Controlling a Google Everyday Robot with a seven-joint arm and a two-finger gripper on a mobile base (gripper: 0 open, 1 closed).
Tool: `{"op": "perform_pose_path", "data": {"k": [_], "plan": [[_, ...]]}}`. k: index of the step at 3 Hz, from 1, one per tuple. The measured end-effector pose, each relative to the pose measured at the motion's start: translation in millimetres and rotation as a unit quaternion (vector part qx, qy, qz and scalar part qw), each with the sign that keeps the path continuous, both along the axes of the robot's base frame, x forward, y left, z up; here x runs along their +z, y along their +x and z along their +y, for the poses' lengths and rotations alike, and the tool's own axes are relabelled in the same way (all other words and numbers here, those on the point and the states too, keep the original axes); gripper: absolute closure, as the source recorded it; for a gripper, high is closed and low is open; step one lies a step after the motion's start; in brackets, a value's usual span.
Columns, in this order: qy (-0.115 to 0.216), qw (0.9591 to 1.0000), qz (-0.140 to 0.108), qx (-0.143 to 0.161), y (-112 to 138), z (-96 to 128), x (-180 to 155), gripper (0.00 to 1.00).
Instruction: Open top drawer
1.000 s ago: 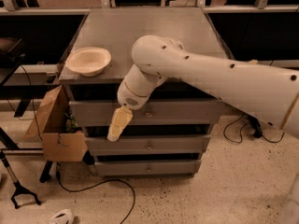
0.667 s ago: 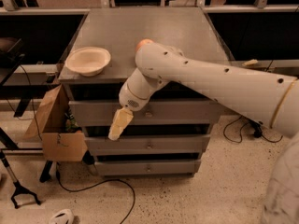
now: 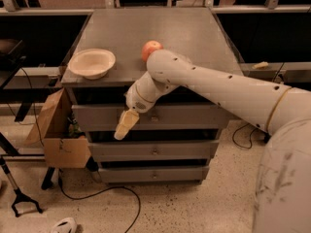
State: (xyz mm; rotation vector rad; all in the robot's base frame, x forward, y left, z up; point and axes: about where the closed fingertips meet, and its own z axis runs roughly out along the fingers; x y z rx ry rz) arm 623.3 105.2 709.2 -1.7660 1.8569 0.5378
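The top drawer (image 3: pixel 194 116) is the wide grey front just under the cabinet top, with a small knob (image 3: pixel 154 118) at its middle. It looks pushed in. My gripper (image 3: pixel 125 125), pale yellow, hangs in front of the drawer's left half, a little left of and below the knob, pointing down-left. My white arm (image 3: pixel 218 89) reaches in from the right across the cabinet's front edge.
A red apple (image 3: pixel 151 48) and a cream bowl (image 3: pixel 91 63) sit on the cabinet top (image 3: pixel 160 28). Two narrower drawers (image 3: pixel 154 151) lie below the top one. An open cardboard box (image 3: pixel 58 135) stands at the cabinet's left. A black cable (image 3: pixel 97 194) lies on the floor.
My arm's elbow has shifted right and lower, uncovering the apple behind it. My gripper has stayed at about the same spot in front of the top drawer.
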Motion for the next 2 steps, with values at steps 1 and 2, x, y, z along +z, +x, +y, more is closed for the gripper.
{"op": "perform_pose_path", "data": {"k": [1, 2], "plan": [[0.002, 1.0, -0.001, -0.008, 14, -2, -12, 0.0], [-0.007, 0.9997, 0.005, -0.021, 23, -7, -31, 0.0]]}}
